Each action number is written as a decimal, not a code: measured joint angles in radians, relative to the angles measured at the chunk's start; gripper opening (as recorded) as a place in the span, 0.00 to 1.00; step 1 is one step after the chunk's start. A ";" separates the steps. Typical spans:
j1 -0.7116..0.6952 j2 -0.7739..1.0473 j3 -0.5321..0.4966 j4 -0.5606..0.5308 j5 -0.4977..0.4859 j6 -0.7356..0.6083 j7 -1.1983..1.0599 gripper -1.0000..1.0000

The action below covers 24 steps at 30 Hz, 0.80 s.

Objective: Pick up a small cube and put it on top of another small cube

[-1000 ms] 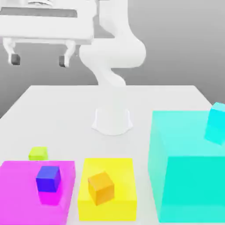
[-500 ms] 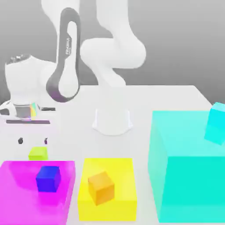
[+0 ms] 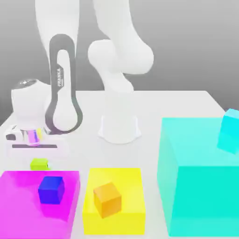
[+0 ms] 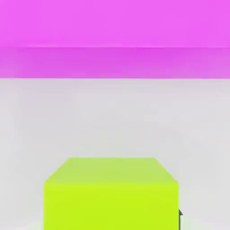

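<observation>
Lowered jaws [image 3: 39, 166], clamped on lime cube [image 4: 111, 204]

Goes from plain lime small cube [image 3: 39, 163], blue cube [image 3: 51, 190] and magenta block [image 3: 21, 205], exterior view's lower left, through orange cube [image 3: 108, 200] and yellow block [image 3: 133, 183], lower centre, to turquoise block [image 3: 200, 186], lower right.
</observation>
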 joint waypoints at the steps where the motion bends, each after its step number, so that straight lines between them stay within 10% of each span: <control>1: 0.022 -0.013 -0.026 -0.003 -0.020 -0.010 0.015 0.00; 12: 0.199 -0.252 -0.321 -0.068 -0.484 -0.170 0.360 0.00; 24: 0.421 -0.359 -0.116 0.238 -0.565 -0.580 0.708 0.00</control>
